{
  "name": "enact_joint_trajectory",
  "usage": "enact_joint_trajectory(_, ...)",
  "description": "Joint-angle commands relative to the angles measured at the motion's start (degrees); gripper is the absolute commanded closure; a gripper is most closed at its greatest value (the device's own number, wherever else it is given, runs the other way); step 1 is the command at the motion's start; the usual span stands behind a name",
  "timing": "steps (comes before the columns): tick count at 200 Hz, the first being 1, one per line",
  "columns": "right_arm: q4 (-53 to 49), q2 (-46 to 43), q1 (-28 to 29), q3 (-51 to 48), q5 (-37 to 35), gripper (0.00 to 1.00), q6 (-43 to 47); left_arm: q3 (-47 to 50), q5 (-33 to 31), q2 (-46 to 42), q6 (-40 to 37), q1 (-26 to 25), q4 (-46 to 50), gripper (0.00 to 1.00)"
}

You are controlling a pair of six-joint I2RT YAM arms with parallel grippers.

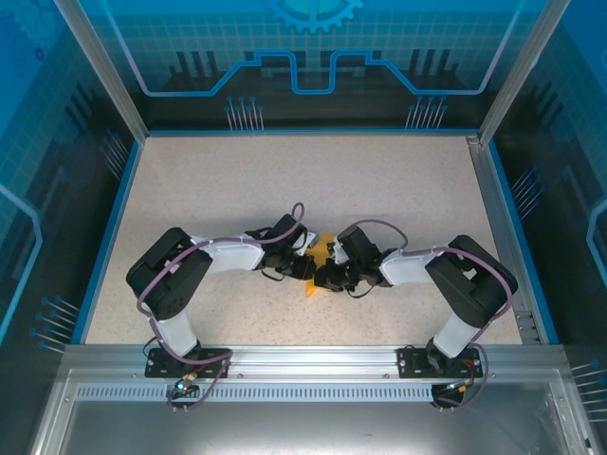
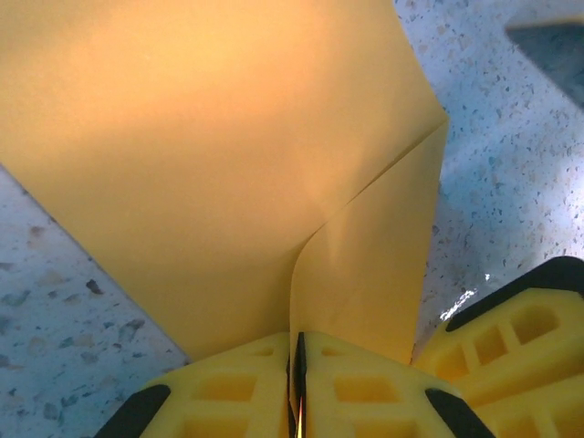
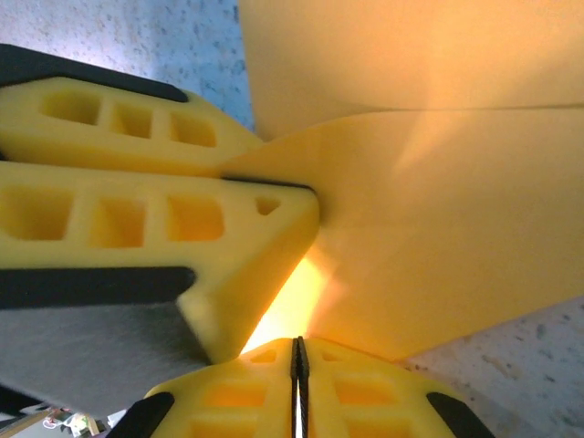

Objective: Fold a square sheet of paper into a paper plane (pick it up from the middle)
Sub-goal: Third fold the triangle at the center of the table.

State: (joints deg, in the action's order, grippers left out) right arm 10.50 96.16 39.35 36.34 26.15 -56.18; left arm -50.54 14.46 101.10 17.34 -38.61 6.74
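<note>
While my arms meet at the middle of the tabletop (image 1: pixel 285 180), my left gripper (image 2: pixel 298 388) and right gripper (image 3: pixel 297 388) both pinch tight on the square sheet of paper (image 2: pixel 210 164), side by side. Its fold line runs out ahead of my left gripper.

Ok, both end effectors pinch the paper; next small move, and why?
Probably press the fold flat: left end effector and right end effector are both shut on the square sheet of paper, whose crease looks soft and curved.
</note>
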Motion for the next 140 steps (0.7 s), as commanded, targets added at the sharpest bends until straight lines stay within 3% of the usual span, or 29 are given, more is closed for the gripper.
enact_joint_trajectory(1,1.5,2.8,1.5,-1.1,-1.8,0.89,-1.1,0.1,0.2,2.0,-0.9,0.1,1.3,0.87)
enact_joint_trajectory(84,1.2,-3.6,2.2,-1.8,-2.0,0.86,-1.6,0.5,0.4,2.2,-1.1,0.2,1.0,0.87)
enact_joint_trajectory(140,4.4,0.7,4.8,-0.7,-2.8,0.86,-3.2,0.3,0.7,2.3,-1.2,0.1,1.0,0.88)
